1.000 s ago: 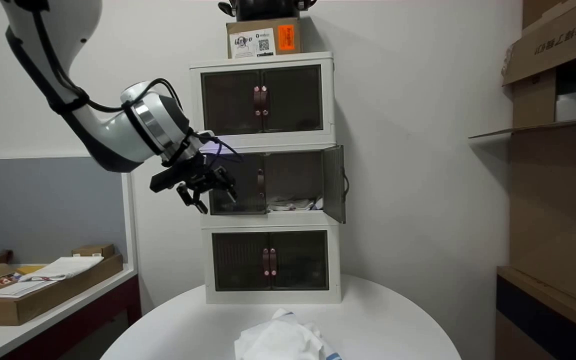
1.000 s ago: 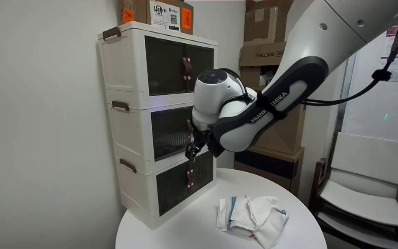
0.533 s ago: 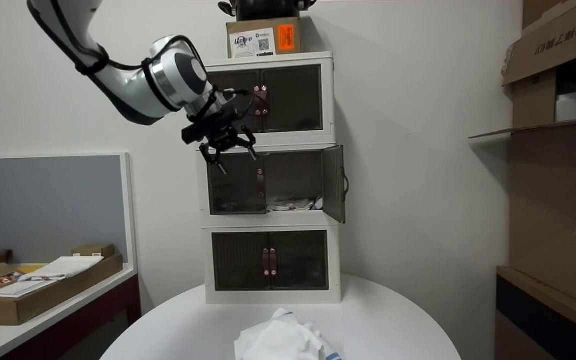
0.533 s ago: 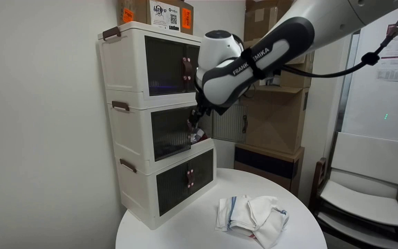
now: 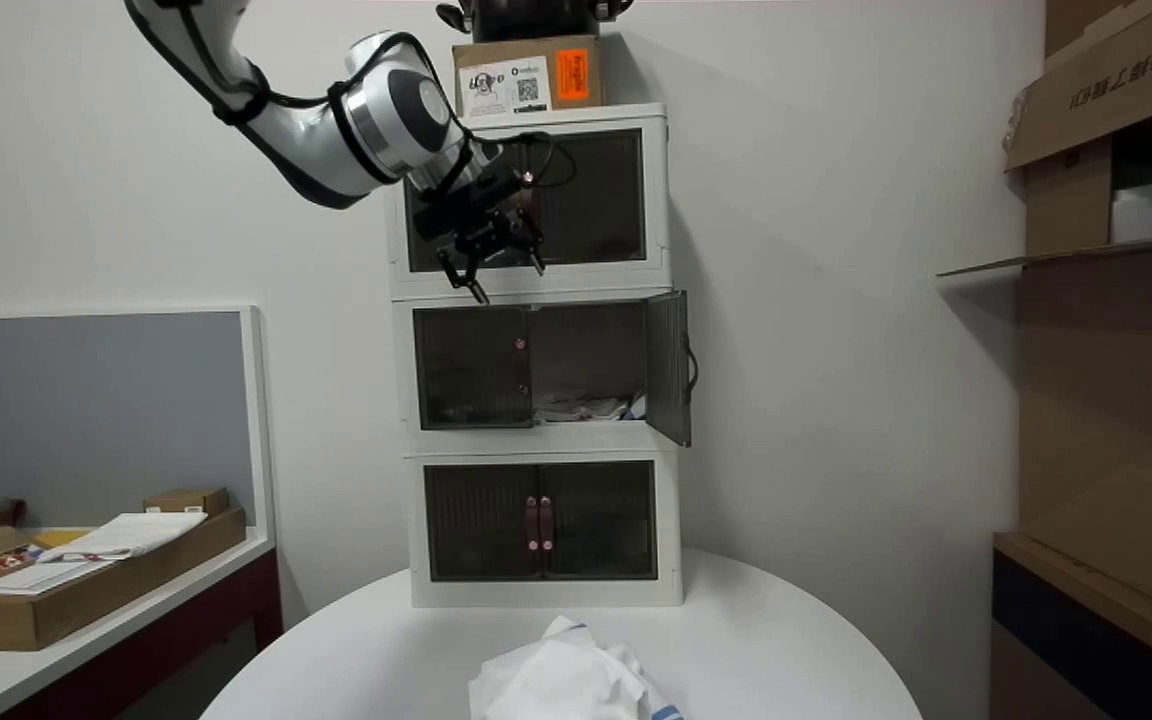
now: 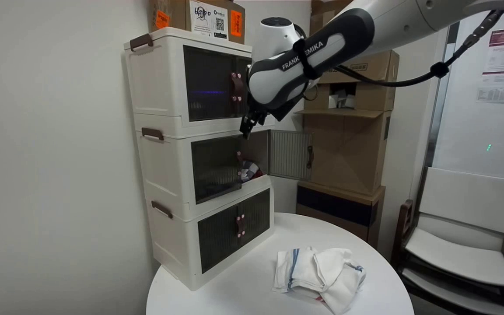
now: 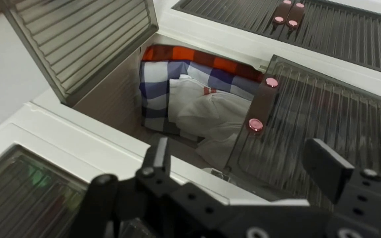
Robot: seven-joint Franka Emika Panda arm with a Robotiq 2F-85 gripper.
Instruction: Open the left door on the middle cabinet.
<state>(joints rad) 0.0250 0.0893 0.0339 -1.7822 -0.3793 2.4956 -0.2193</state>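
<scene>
The middle cabinet (image 5: 576,438) is the central tier of the white tower. Its left door (image 5: 471,365) is dark ribbed glass with a brown handle near its free edge. It stands shut or barely ajar; I cannot tell which. The left door also shows in an exterior view (image 6: 216,168) and in the wrist view (image 7: 322,112). The matching right door (image 5: 668,370) is swung wide open. My gripper (image 5: 510,280) is open and empty, above the left door and in front of the top cabinet's lower edge. In the wrist view my gripper's spread fingers (image 7: 243,155) touch nothing.
Folded cloths (image 7: 207,105) lie inside the middle cabinet. The top cabinet (image 6: 151,78) and bottom cabinet (image 5: 546,596) have their doors shut. A crumpled white towel (image 6: 322,271) lies on the round table (image 6: 379,262). Cardboard boxes (image 6: 348,153) stand beyond the open right door.
My gripper has moved up and across from in front of the left door to in front of the top cabinet's lower edge. It stays open. The doors show no clear change.
</scene>
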